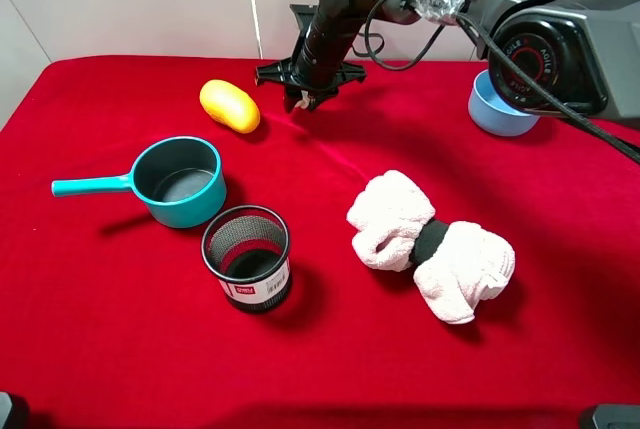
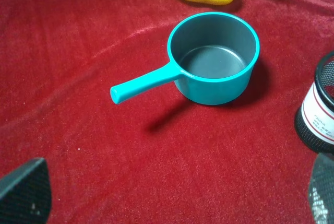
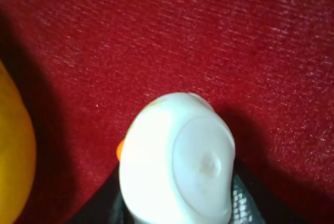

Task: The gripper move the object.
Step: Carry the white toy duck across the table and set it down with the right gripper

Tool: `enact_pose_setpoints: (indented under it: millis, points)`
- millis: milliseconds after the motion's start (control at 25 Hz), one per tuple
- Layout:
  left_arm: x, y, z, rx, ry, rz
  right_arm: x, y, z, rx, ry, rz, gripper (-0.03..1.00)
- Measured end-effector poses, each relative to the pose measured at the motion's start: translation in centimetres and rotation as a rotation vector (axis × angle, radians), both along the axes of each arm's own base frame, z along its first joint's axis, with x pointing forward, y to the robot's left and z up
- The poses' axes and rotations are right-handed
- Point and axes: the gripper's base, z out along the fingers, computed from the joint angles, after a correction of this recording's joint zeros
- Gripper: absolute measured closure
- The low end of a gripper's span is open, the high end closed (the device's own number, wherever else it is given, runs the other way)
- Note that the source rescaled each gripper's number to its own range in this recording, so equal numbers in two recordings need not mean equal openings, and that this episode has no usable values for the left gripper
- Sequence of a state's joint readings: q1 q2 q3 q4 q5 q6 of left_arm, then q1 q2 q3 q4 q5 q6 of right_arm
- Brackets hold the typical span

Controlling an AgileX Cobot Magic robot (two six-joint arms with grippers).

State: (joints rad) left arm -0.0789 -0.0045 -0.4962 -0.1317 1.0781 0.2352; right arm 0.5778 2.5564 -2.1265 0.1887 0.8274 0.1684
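Observation:
The object, a tiny off-white mushroom toy, fills the right wrist view, cap forward. My right gripper is shut on it, just above the red cloth at the back, right of the yellow-orange oval. Dark fingers show at the toy's sides. In the exterior high view only a small pale speck of the toy shows between the claw tips. My left gripper is open and empty, with its mesh pads far apart, hovering near the teal saucepan.
On the red tablecloth stand the teal saucepan, a black mesh cup and a white towel roll with a black band. A light blue bowl sits at the back right, under the right arm.

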Motion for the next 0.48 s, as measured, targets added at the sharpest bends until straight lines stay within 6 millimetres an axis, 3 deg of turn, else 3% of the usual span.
enact_pose_setpoints:
  millis: [280,440,480]
  points:
    - [0.00,0.00,0.00,0.000,0.000,0.000,0.00,0.02,0.01,-0.002,-0.006,0.014,0.50]
    - [0.00,0.00,0.00,0.000,0.000,0.000,0.00,0.02,0.01,-0.001,-0.005,0.014,0.14]
    - [0.00,0.00,0.00,0.000,0.000,0.000,0.00,0.02,0.01,-0.001,-0.005,0.014,0.14]
